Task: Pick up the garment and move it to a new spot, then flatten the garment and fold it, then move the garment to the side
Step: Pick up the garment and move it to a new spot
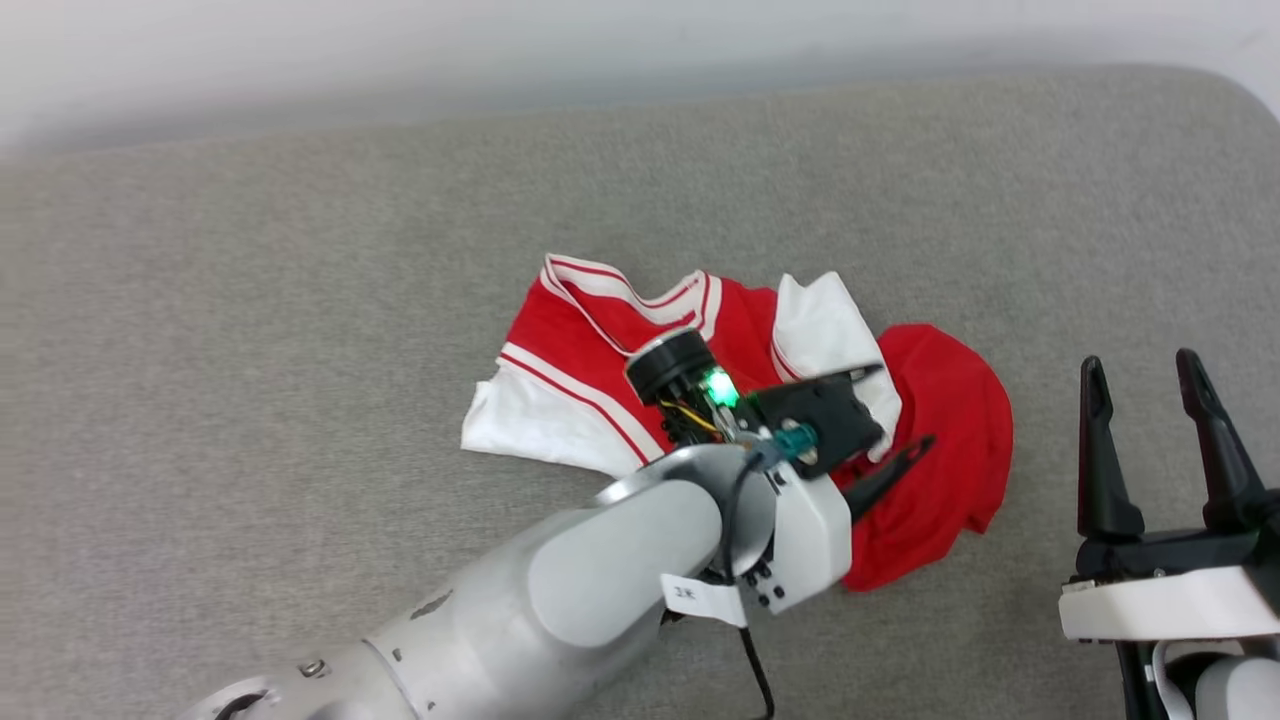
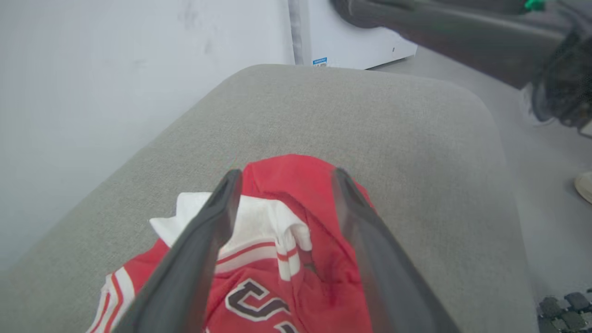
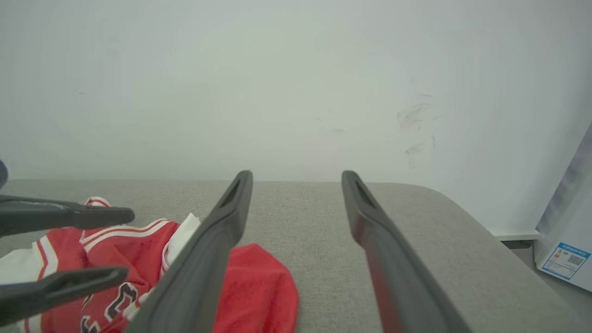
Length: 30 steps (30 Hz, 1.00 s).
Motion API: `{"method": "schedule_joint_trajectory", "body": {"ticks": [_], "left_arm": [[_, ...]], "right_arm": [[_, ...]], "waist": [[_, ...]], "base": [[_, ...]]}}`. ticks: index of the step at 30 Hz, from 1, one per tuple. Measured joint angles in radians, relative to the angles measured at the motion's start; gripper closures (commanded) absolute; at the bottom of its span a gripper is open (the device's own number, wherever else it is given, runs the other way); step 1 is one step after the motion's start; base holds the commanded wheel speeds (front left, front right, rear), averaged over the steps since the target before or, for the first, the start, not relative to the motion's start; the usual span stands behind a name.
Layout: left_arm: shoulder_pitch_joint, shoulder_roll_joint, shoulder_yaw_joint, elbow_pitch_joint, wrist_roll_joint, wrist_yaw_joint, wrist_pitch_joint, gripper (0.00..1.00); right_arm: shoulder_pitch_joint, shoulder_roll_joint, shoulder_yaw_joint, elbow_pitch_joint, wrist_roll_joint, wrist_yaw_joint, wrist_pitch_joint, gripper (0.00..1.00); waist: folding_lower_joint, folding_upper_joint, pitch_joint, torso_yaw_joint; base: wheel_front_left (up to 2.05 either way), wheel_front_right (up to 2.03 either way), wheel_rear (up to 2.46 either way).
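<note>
Lying crumpled near the middle of the grey cloth-covered tabletop [image 1: 300,300], the garment [image 1: 945,450] is a red jersey with white sleeves and red-white striped trim. Its striped neck is on the far side, one white sleeve spreads left and a rounded red bulge sits at the right. In my left wrist view, black white-edged lettering [image 2: 252,300] shows on the rumpled front. One letter looks like an "S"; the rest is folded out of reading.

My left claw [image 1: 905,405] hangs over the right half of the jersey, above the other white sleeve, with its fingers spread apart and no cloth pinched between them. A small white tag [image 1: 690,592] on that arm carries a mark too small to read.

My right claw [image 1: 1140,360] sits well to the right of the jersey, over bare tabletop, its fingers wide apart and holding nothing.

Beyond the tabletop's right end, a white cabinet bears a blue-and-white label [image 3: 565,260] with a square code, its print too small to read.
</note>
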Motion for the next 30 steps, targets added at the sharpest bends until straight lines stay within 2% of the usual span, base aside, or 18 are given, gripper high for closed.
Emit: {"method": "schedule_joint_trajectory", "body": {"ticks": [3,8,12,16,23,30], "left_arm": [[0.011,0.011,0.043,-0.01,-0.007,0.054,-0.069,0.0],[0.055,0.072,0.135,-0.031,-0.01,0.17,-0.139,0.0],[0.121,0.127,0.229,-0.083,-0.002,0.265,-0.154,0.0],[0.212,0.184,0.357,-0.192,0.045,0.349,-0.155,0.0],[0.428,0.232,0.553,-0.316,0.113,0.394,-0.157,0.0],[0.62,0.218,0.738,-0.396,0.197,0.407,-0.157,0.0]], "right_arm": [[0.02,0.0,0.001,0.005,0.0,0.0,0.0,0.0],[0.04,0.0,0.001,0.011,-0.003,0.0,0.0,0.0],[0.06,0.0,-0.002,0.013,-0.003,0.0,0.0,0.0],[0.076,0.0,-0.006,0.015,-0.005,0.0,0.0,0.0],[0.095,0.0,-0.006,0.024,0.001,0.0,0.0,0.0],[0.113,0.0,-0.001,0.037,0.02,0.0,0.0,0.0]], "waist": [[0.0,0.0,-0.032,0.019],[0.0,0.0001,-0.072,0.048],[0.0,0.0,-0.095,0.066],[0.0,0.0,-0.113,0.084],[0.0,0.0,-0.143,0.108],[-0.0001,0.0,-0.171,0.119]], "base": [[0.0,0.0,0.0],[0.0,0.0,0.0],[0.0,0.0,0.0],[0.0,0.0,0.0],[0.0,0.0,0.0],[0.0,0.0,0.0]]}}
